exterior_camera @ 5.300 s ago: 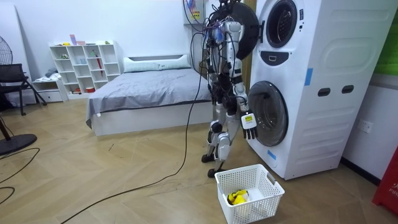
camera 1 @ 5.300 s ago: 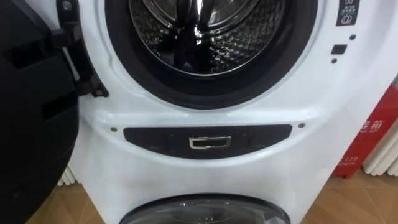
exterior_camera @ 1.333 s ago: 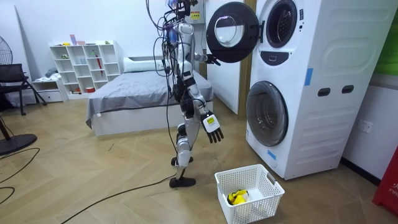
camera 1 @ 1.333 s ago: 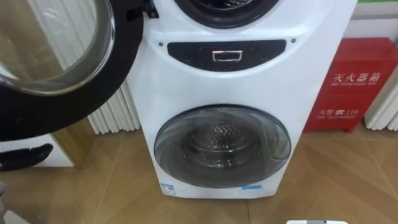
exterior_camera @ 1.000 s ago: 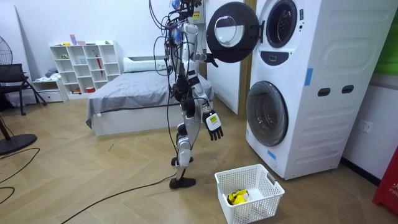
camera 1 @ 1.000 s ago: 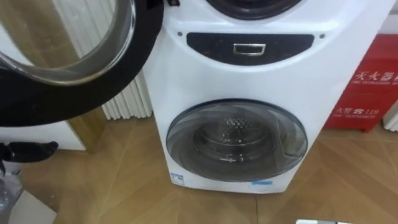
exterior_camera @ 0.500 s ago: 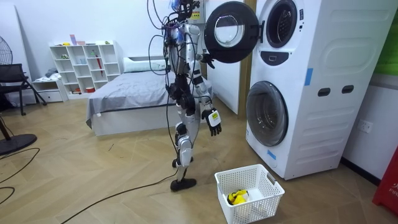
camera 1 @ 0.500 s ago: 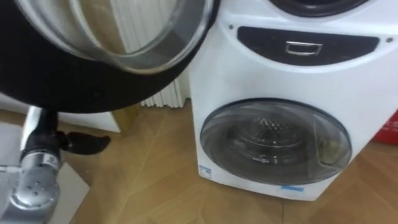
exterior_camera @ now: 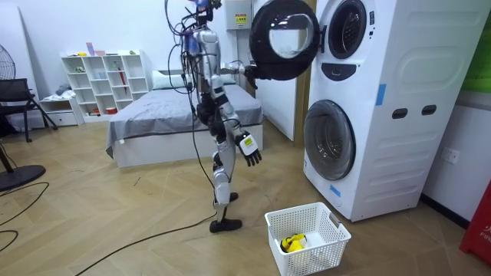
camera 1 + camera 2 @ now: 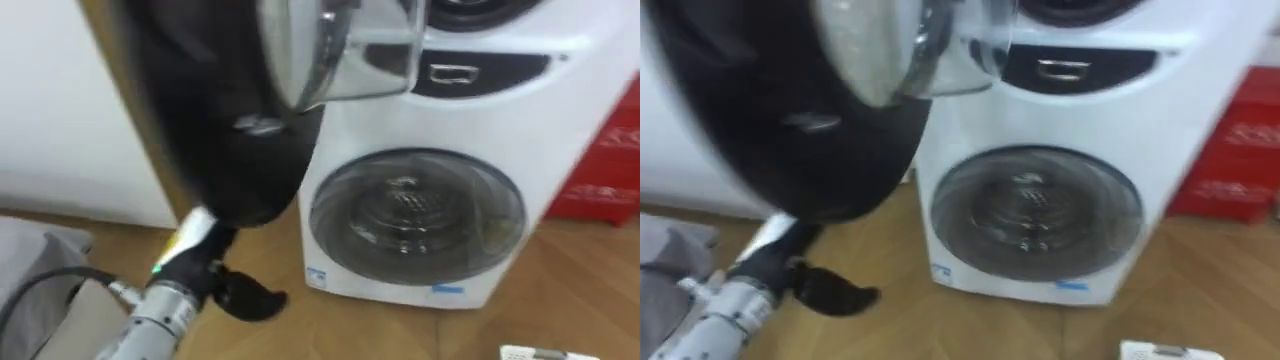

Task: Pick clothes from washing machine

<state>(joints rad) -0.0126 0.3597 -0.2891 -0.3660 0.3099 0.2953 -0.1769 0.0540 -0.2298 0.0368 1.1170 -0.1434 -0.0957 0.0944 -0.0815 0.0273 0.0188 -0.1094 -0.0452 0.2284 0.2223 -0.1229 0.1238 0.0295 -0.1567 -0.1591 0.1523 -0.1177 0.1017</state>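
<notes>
Where the left hand [image 10: 242, 296] meets the glossy round black door [image 10: 215, 130], its grip is open; the right hand [image 9: 247, 148] hangs slack, empty. Below and beyond it, a white lattice basket [image 9: 331, 247] holds a yellow item [image 9: 293, 243]. Whether clothes lie in the washer [image 9: 399, 115] can't be told.

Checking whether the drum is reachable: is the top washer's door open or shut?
Open. The upper door stands swung out from the washing machine, leaving the upper drum opening uncovered.
</notes>
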